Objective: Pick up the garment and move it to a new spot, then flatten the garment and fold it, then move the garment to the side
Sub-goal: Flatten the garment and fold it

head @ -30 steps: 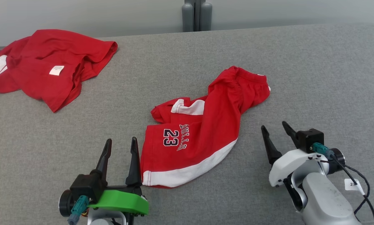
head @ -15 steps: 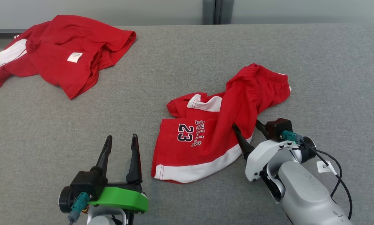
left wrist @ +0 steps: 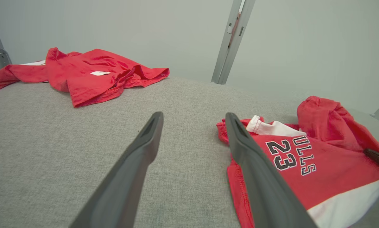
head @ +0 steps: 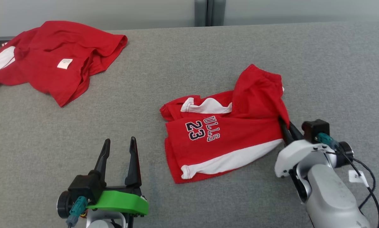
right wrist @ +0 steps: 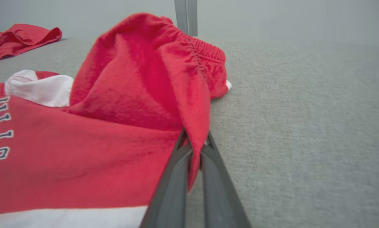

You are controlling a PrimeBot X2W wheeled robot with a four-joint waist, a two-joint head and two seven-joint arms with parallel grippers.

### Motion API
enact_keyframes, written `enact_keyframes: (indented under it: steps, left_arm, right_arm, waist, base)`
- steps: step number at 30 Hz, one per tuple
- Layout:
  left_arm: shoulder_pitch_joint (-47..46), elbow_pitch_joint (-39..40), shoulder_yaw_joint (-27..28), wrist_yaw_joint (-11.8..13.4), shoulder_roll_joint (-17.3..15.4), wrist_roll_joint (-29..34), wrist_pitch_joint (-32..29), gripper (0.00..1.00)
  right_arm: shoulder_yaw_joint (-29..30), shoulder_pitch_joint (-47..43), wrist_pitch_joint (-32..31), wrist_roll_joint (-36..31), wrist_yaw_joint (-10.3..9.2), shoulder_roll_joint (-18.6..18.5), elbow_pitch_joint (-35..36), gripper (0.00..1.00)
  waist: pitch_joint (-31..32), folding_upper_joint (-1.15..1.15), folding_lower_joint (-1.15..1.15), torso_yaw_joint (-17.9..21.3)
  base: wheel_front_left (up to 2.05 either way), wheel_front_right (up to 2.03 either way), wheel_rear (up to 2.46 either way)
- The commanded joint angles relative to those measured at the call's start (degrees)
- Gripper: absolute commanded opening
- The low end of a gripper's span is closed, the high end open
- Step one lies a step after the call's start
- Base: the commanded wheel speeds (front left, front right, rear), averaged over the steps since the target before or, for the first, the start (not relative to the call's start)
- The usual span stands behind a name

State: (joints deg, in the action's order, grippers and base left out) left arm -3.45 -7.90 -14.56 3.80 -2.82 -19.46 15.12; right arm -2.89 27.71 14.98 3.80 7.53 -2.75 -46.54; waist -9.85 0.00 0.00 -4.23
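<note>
Grey table (head: 189,57) was mostly bare. A spare red garment (head: 50,57) lay bunched at its far left, untouched. The shorts (head: 227,139) sat crumpled mid-table, right of centre — not yet moved, flattened or folded. Right gripper (right wrist: 195,134) was clamped on a red fold at their right edge, so the pick-up looked barely begun. Left gripper (head: 119,141) stood wide, holding nothing, just beside the shorts' left hem. The spare garment was cut off at the frame edge. The right fingertips were buried in cloth — possibly pinching more than one layer.
</note>
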Motion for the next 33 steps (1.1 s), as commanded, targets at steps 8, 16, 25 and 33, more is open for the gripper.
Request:
enact_keyframes:
  steps: [8, 16, 25, 33]
  left_arm:
    - [0.6, 0.1, 0.2, 0.0, -0.1, -0.1, 0.0, 1.00]
    - [-0.5, -0.5, -0.5, -0.5, -0.1, -0.2, 0.0, 1.00]
    - [0.1, -0.9, -0.9, -0.3, -0.1, -0.4, 0.0, 1.00]
    - [1.8, -0.5, -0.7, 0.3, -0.1, -0.6, 0.0, 1.00]
  right_arm:
    - [8.2, -12.4, -2.5, -5.8, -0.08, -0.2, 14.4, 0.00]
    - [2.6, -15.4, -8.2, -4.1, -0.08, -0.2, 20.8, 0.00]
    - [-5.9, -11.9, -9.5, -0.6, -0.08, -0.2, 18.9, 1.00]
    - [-9.3, -13.9, -6.9, 3.0, -0.08, -0.3, 20.8, 1.00]
  waist:
    - [0.5, 0.00, 0.00, 2.7]
    - [0.5, 0.00, 0.00, 1.5]
    - [1.6, 0.00, 0.00, -0.6]
    - [3.6, 0.00, 0.00, 0.6]
  base:
    - [0.00, 0.00, 0.00]
    - [0.00, 0.00, 0.00]
    - [0.00, 0.00, 0.00]
    - [0.00, 0.00, 0.00]
